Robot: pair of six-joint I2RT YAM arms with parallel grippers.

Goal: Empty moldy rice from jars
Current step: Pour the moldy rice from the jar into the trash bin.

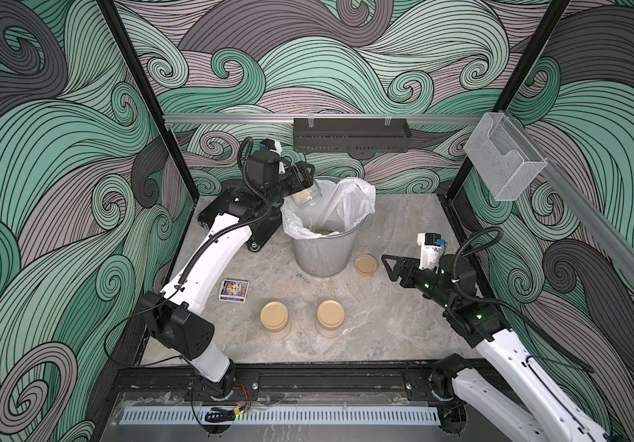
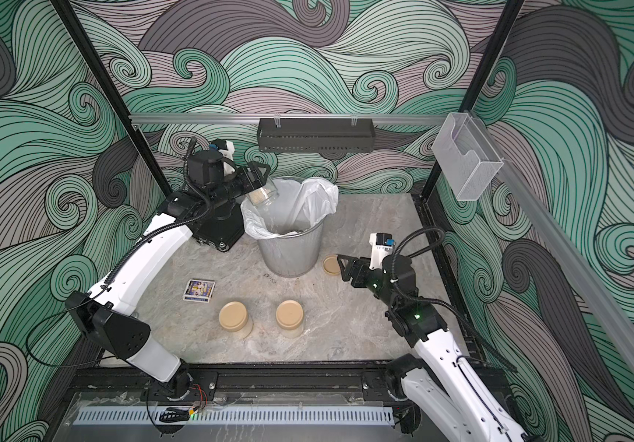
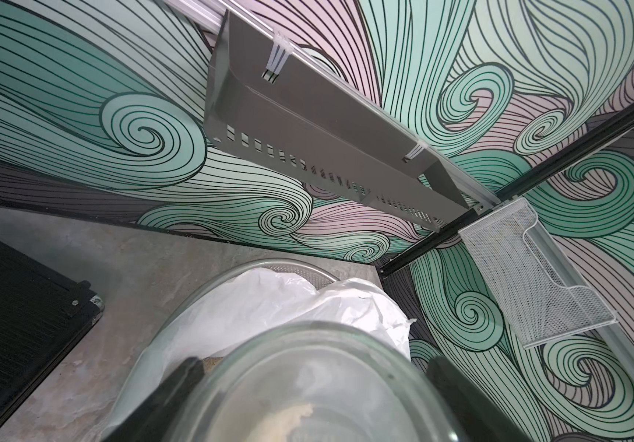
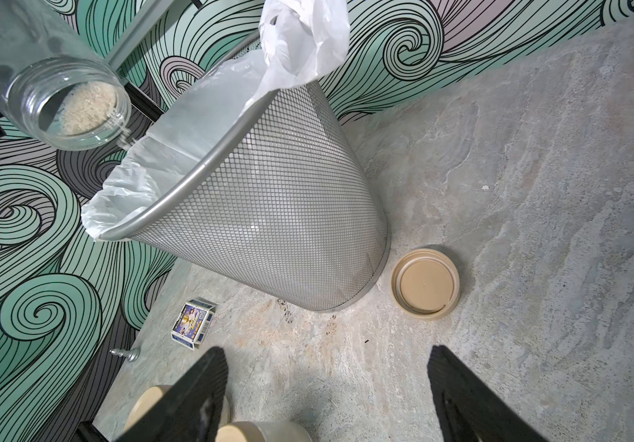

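Observation:
My left gripper (image 1: pixel 308 183) (image 3: pixel 315 382) is shut on an open clear jar (image 1: pixel 306 195) (image 4: pixel 67 103), tilted mouth-down over the rim of the silver mesh bin (image 1: pixel 321 256) (image 4: pixel 269 229). Moldy rice (image 4: pixel 86 107) lies against the jar's lower wall, and a few grains fall from its lip. More rice (image 1: pixel 327 231) sits at the bottom of the white liner. Two lidded jars (image 1: pixel 275 315) (image 1: pixel 330 313) stand upright near the front. My right gripper (image 1: pixel 386 266) (image 4: pixel 327 356) hovers open and holds nothing, right of the bin. A loose tan lid (image 1: pixel 366 264) (image 4: pixel 425 283) lies beside it.
A small printed box (image 1: pixel 234 291) lies left of the bin. A flat black object sits at the back left. A black shelf (image 1: pixel 350 134) hangs on the back wall, and a mesh holder (image 1: pixel 503 160) hangs on the right rail.

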